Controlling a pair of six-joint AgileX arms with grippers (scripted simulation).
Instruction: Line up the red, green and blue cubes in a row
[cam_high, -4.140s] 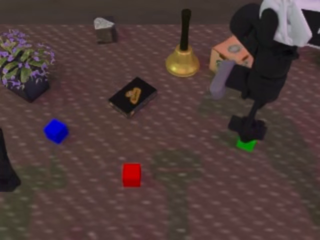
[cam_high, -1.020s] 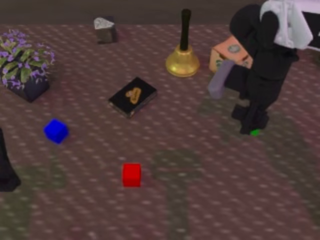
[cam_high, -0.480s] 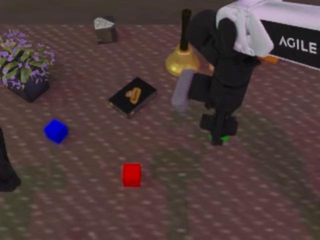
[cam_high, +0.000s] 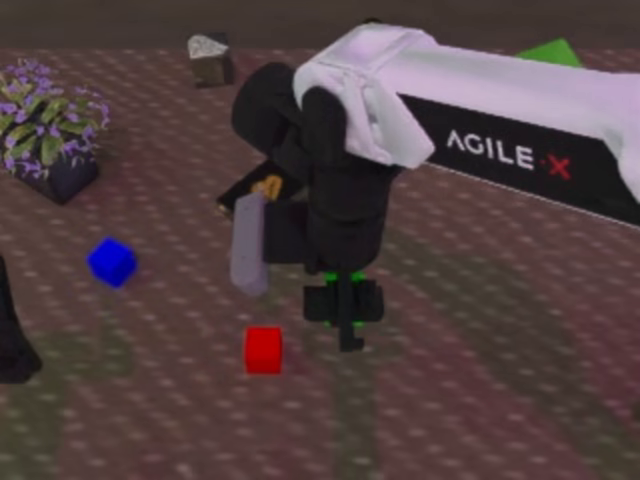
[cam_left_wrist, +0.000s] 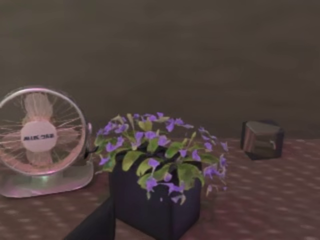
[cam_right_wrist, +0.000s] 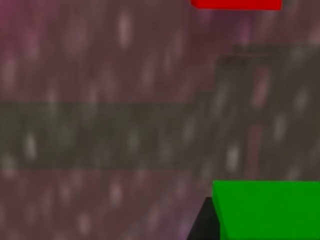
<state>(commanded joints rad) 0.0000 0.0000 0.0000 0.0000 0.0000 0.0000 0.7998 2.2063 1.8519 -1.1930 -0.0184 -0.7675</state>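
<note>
Hiding green cube (cam_right_wrist: 267, 210); wrist view clear

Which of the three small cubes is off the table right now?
The small glossy green cube, held in the right gripper; the red cube and blue cube rest on the mat.

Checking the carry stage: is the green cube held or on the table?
Held: the right tool grips the green cube, beside the red cube.
</note>
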